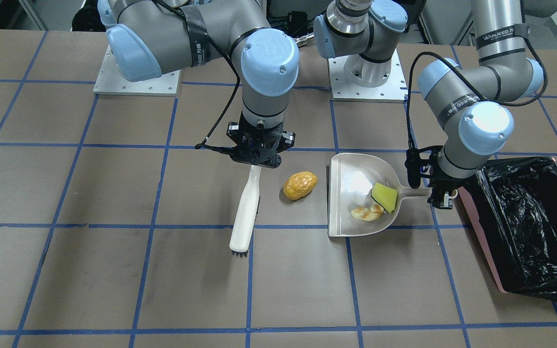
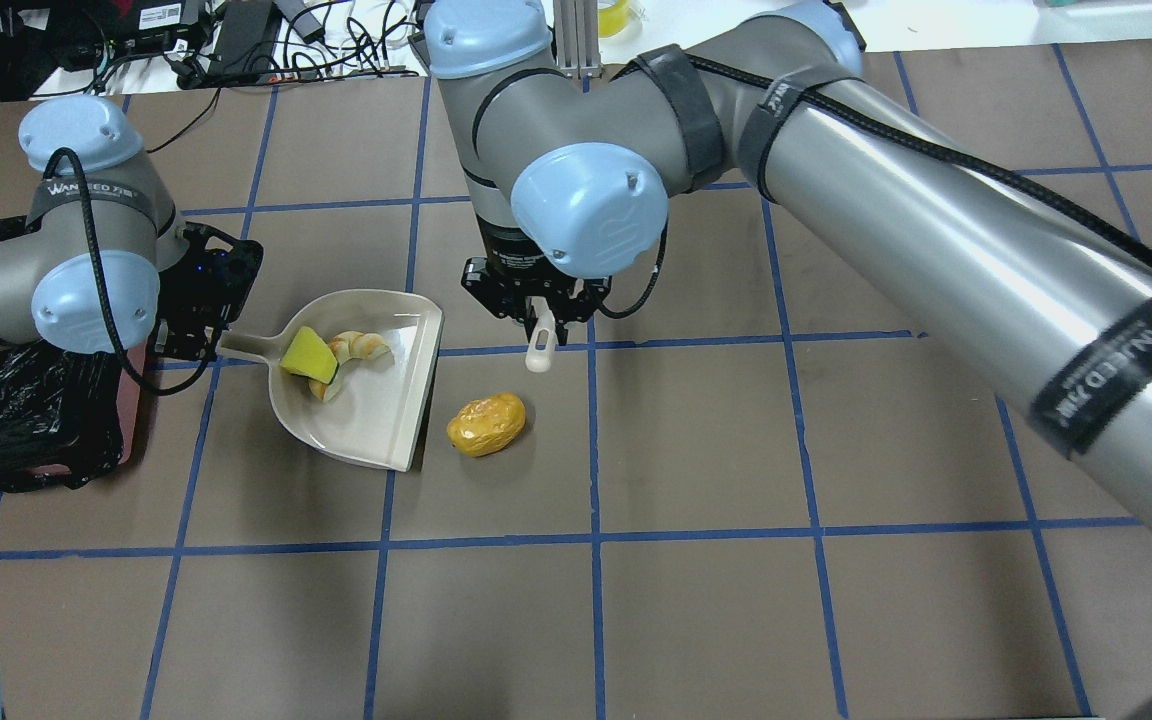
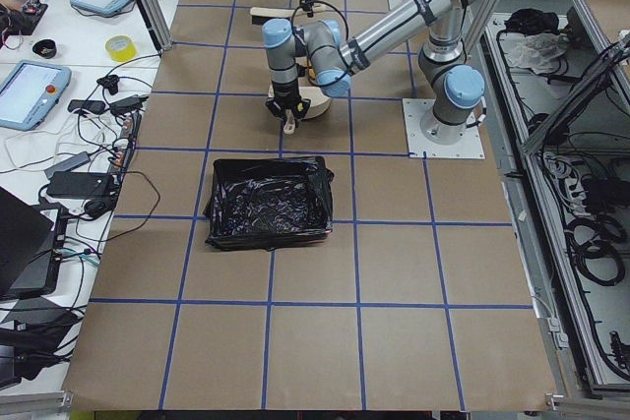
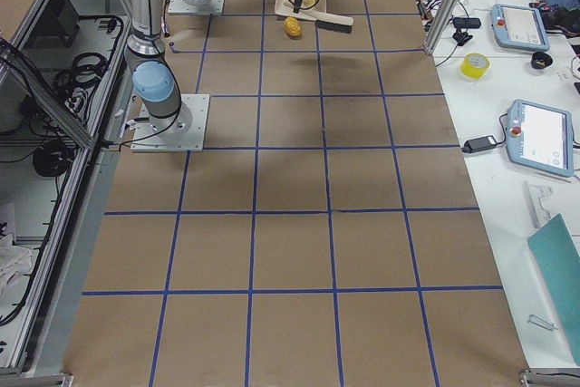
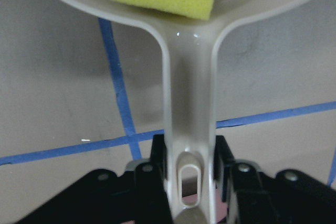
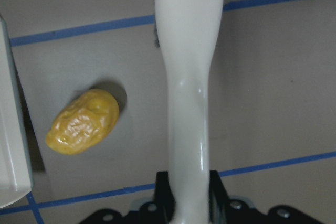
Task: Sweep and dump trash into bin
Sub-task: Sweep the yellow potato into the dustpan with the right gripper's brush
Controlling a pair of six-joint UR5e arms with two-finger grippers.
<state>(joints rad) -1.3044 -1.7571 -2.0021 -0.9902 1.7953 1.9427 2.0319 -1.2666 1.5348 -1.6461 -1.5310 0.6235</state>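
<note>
The orange-yellow potato-like lump [image 1: 300,185] lies on the table between a white brush [image 1: 245,212] and the beige dustpan [image 1: 351,193]; it also shows in the right wrist view [image 6: 82,121]. The yellow sponge wedge [image 1: 386,197] and the tan bread piece [image 1: 368,212] lie in the dustpan. My left gripper [image 1: 440,193] is shut on the dustpan handle [image 5: 189,129]. My right gripper [image 1: 257,162] is shut on the brush handle [image 6: 189,77], the brush held above the table beside the lump. The pink bin [image 1: 525,227] with its black bag stands just beside the left gripper.
The two arm base plates [image 1: 136,82] sit at the robot's side of the table. The bin also shows in the overhead view [image 2: 16,420] at the left edge. Blue tape lines grid the brown table top [image 2: 696,600].
</note>
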